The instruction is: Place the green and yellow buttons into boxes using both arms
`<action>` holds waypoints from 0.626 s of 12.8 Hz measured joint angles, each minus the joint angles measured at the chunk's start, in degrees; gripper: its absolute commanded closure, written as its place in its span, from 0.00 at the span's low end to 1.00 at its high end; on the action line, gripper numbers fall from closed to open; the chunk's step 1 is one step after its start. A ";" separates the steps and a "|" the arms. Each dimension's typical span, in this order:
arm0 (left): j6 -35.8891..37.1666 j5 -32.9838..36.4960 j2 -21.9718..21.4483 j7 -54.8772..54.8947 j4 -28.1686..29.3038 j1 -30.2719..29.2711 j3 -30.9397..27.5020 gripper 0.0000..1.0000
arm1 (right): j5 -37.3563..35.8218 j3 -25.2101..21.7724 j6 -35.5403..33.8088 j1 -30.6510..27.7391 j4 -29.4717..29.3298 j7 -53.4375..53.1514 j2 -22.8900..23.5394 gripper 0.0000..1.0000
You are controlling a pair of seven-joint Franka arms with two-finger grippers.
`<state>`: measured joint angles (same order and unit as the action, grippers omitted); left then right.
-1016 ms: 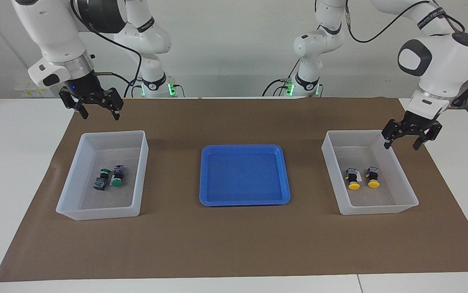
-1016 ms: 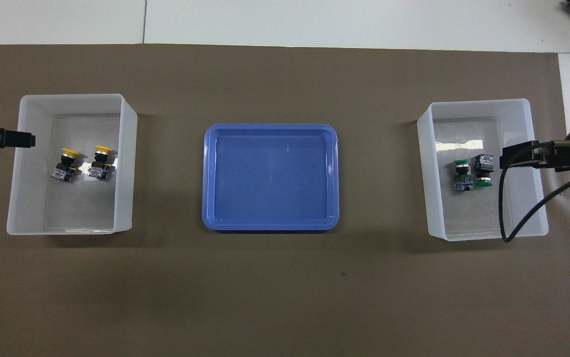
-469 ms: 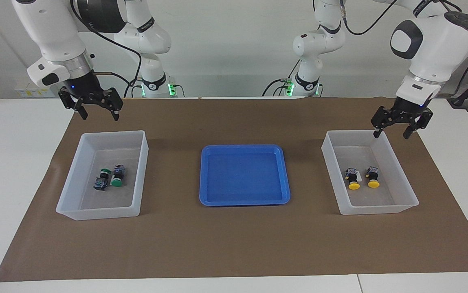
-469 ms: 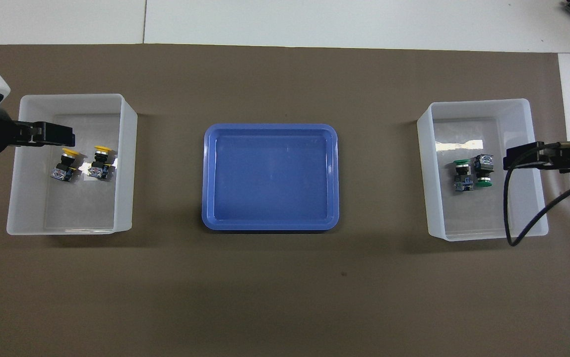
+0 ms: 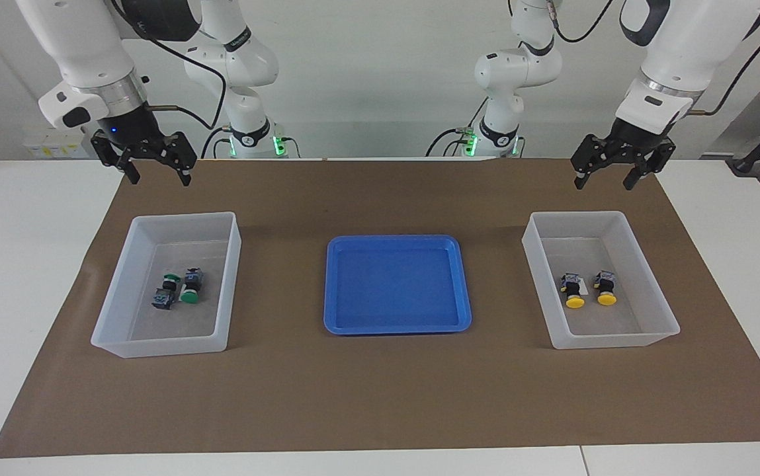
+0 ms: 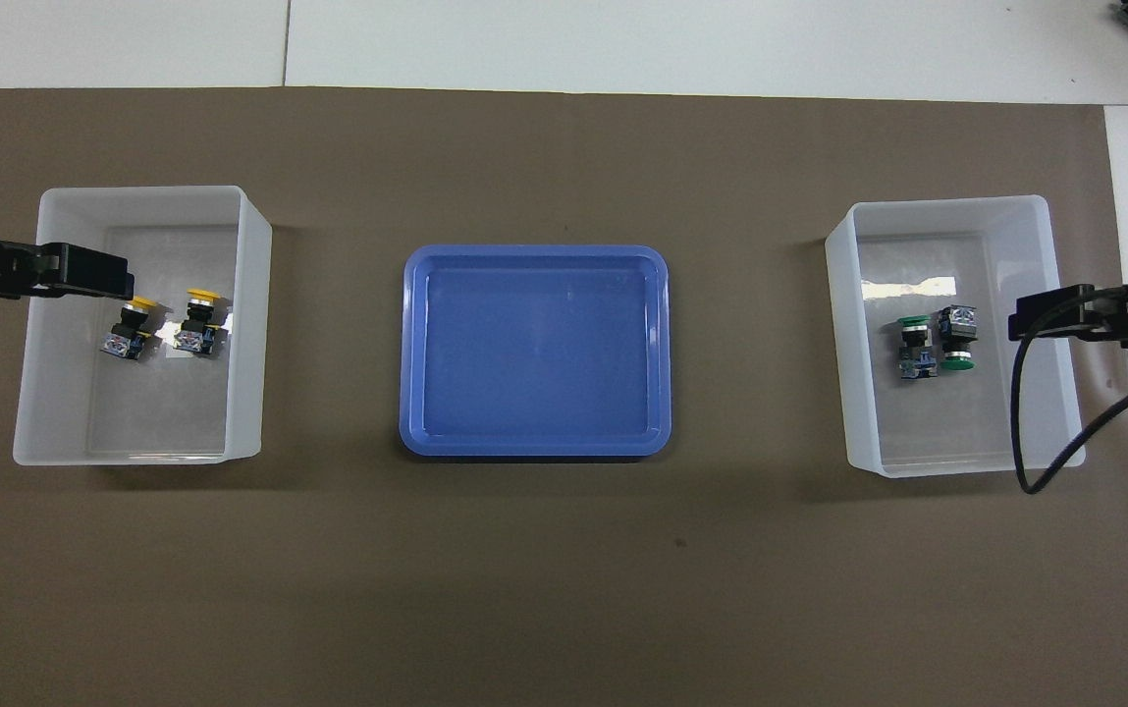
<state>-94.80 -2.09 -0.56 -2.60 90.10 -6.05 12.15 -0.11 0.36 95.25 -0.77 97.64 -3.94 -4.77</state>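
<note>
One camera looks from high across the table toward both robots, the other steeply down from above their end, and both share the brown mat (image 5: 380,396), blue tray (image 6: 534,447) and two clear boxes.

blue tray (image 5: 396,325), brown mat (image 5: 380,396), yellow buttons (image 5: 590,299)

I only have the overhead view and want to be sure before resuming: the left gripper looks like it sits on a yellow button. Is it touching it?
Observer: No. The left gripper hangs well above the box; the yellow buttons lie untouched on its floor.
Operator: Is it carrying anything?
Observer: Nothing. It is open and empty.
Operator: And the right gripper?
Observer: The right gripper is raised too, open and empty, high above the other box that holds the green buttons.
</note>
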 measured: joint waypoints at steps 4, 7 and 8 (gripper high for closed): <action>3.49 0.01 1.35 -0.95 -2.04 0.52 0.03 0.00 | 0.00 -0.20 -0.69 0.54 0.27 0.00 0.01 0.00; 4.96 0.08 1.09 -0.95 -0.58 0.50 -0.10 0.00 | 0.00 -0.26 -1.00 0.53 0.47 0.00 0.02 0.00; 4.63 0.09 0.61 -0.95 1.07 0.48 -0.18 0.00 | 0.00 -0.26 -1.11 0.54 0.57 0.00 0.02 0.00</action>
<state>-90.17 -2.00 0.05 -3.56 91.17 -5.57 11.97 -0.11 0.10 94.14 -0.24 98.21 -3.94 -4.75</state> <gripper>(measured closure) 0.000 0.000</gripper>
